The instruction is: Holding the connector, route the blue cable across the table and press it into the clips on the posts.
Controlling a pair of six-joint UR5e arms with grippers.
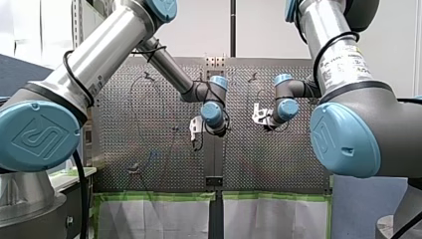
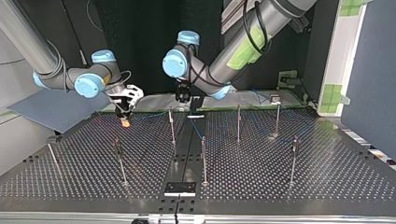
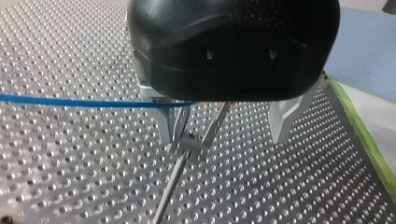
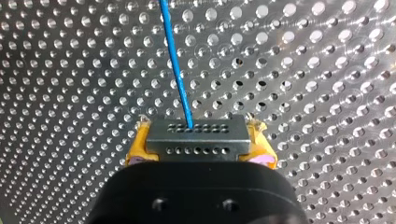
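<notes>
My right gripper [image 4: 198,140] has yellow pads and is shut on the grey connector [image 4: 198,135]. The blue cable [image 4: 175,65] leaves the connector and runs ahead over the perforated table. In the top view my right gripper [image 2: 125,114] hangs low at the back left. My left gripper [image 3: 224,135] is open, its metal fingers [image 3: 163,123] wide apart. A thin post with a clip [image 3: 187,145] stands between them, close to one finger. The blue cable [image 3: 70,101] reaches that finger from the side. In the top view my left gripper [image 2: 189,105] sits at the back middle.
Several thin posts stand across the table, among them one [image 2: 172,126] near my left gripper and others [image 2: 238,122] [image 2: 203,158] toward the middle. A black plate [image 2: 180,188] lies at the near edge. Green tape [image 3: 369,140] marks the table's border.
</notes>
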